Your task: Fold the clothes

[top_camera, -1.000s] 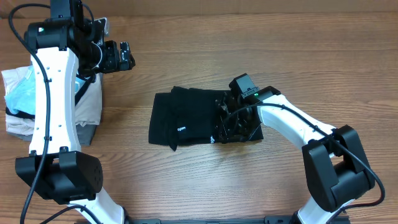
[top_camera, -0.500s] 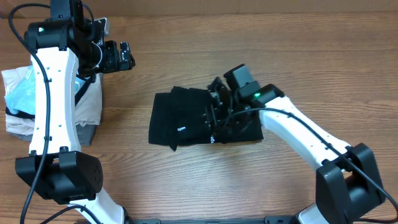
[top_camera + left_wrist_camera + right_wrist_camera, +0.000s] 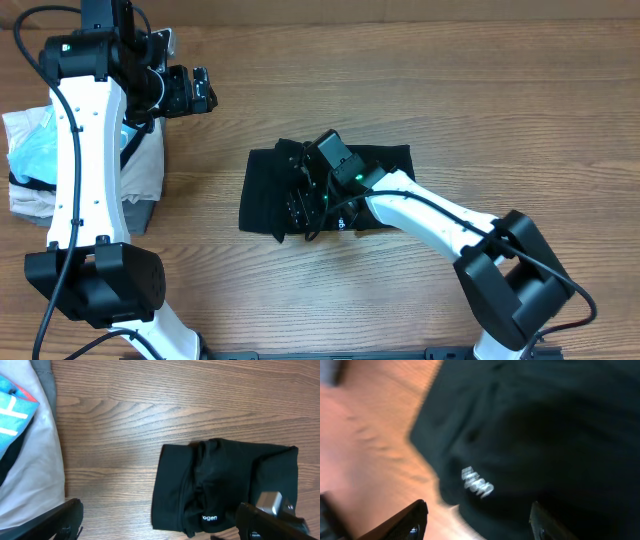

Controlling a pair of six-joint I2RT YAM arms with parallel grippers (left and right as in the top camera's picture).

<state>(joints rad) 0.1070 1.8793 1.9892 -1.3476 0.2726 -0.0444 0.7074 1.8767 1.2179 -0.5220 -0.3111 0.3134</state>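
- Overhead: the black shirt (image 3: 262, 190) lies in the middle of the wooden table (image 3: 500, 100), already gathered into a compact, slightly rumpled rectangle. That suggests the folding is far along.
- Overhead: the right gripper (image 3: 303, 200) reaches in from the lower right and sits over the left-centre part of the shirt. I judge it is placed there to press or tidy the top layer, not to carry anything.
- Overhead: the left gripper (image 3: 207, 90) hangs in the upper left of the frame, well apart from the shirt. It is probably parked there to leave the other arm room.
- Overhead: a pile of other garments (image 3: 145, 165) fills the left edge, white and grey with a light-blue shirt (image 3: 25, 150) on top. It is set aside from the work.
- Left wrist: this camera looks down on the shirt at lower right of its frame, the small white print (image 3: 210, 518) near the bottom hem. Its own fingers (image 3: 67, 517) stand at the two lower corners, spread fully with nothing between them: the hand is released and empty.
- Right wrist: the picture is blurred by motion. Black cloth fills the upper right, bare wood shows at left, and the white print shows as a smear at centre.
- Right wrist: the two fingertips (image 3: 415, 517) stand apart at the bottom edge with no fold pinched between them, so I read this hand as released above the shirt.
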